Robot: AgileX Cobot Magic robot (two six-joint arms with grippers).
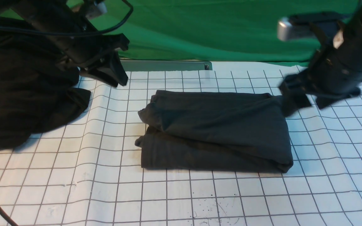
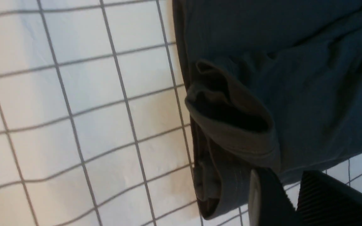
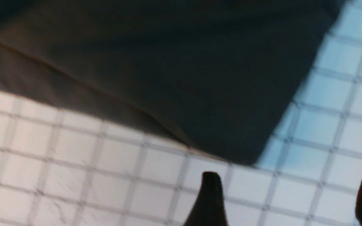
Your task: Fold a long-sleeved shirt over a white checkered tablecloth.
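The long-sleeved shirt lies folded on the white checkered tablecloth. The left gripper and right gripper jaws are both spread, empty. The robot should probably lower both grippers to the shirt.

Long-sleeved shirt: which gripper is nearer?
Right. The right gripper hangs by the shirt, at its far right corner; the left gripper hovers farther off its far left corner.

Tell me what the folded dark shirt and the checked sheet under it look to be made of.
Folded charcoal-grey long-sleeved shirt: soft matte knit, likely cotton jersey; it drapes in rounded folds, with a stitched hem. White checkered tablecloth: thin, matte sheet, creased; cloth or paper, cannot tell.
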